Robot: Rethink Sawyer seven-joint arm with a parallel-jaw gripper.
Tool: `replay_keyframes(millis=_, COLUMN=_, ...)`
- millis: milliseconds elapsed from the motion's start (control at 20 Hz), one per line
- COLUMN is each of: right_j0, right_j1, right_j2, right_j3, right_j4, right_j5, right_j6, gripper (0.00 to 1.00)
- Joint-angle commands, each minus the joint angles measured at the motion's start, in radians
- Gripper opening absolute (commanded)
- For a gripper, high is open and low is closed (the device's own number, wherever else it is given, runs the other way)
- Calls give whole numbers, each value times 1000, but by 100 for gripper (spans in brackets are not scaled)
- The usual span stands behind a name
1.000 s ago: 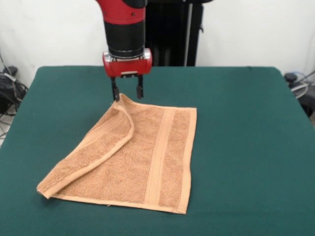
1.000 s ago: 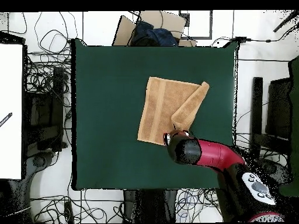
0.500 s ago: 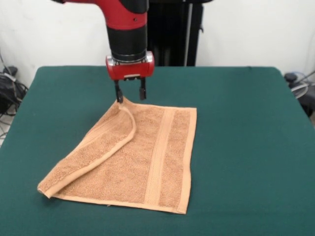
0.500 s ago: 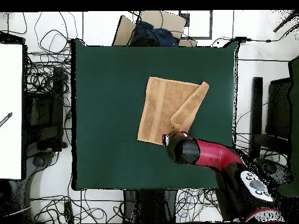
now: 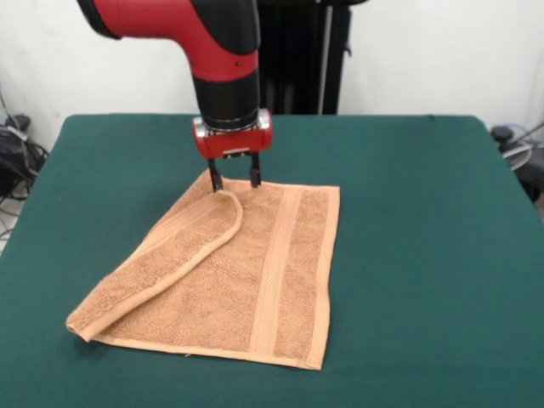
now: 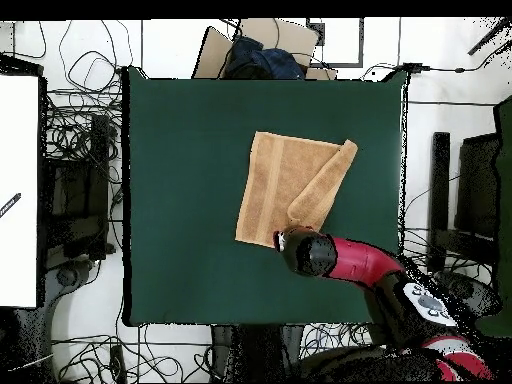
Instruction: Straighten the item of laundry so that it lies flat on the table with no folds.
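The item of laundry [image 5: 255,263] is a peach-orange towel in the middle of the green table [image 5: 425,212]. Its left part is folded over diagonally, from the near left corner up to a rounded tip at the far edge. My gripper [image 5: 235,180] stands open right at that tip, one finger on each side of it and low on the cloth. From above, the item of laundry [image 6: 280,185] shows the folded flap on its right side, and the arm's head [image 6: 305,252] covers the gripper at the towel's lower edge.
Green table [image 6: 180,200] surface runs wide around the towel on all sides. Cables and equipment lie off the table's edges, and a cardboard box [image 6: 262,45] with dark cloth sits beyond the top edge in the overhead view.
In the front view the gripper has moved right and down along the towel's far edge. The folded flap's tip has shifted right with it and curls more.
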Motion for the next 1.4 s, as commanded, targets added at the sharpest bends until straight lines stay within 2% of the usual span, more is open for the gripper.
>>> replay_keyframes(millis=50, right_j0=-31, right_j1=76, right_j2=99, right_j3=-90, right_j4=26, right_j5=15, right_j6=84, gripper=100)
replay_keyframes(millis=600, right_j0=-81, right_j1=96, right_j2=157, right_j3=-81, right_j4=-1, right_j5=-34, right_j6=74, gripper=100)
replay_keyframes(millis=650, right_j0=-86, right_j1=97, right_j2=162, right_j3=-77, right_j4=-5, right_j5=-42, right_j6=78, gripper=0)
replay_keyframes(millis=1200, right_j0=-106, right_j1=102, right_j2=180, right_j3=-62, right_j4=-8, right_j5=-82, right_j6=103, gripper=0)
replay_keyframes(millis=1400, right_j0=-95, right_j1=58, right_j2=171, right_j3=-33, right_j4=-2, right_j5=-88, right_j6=127, gripper=0)
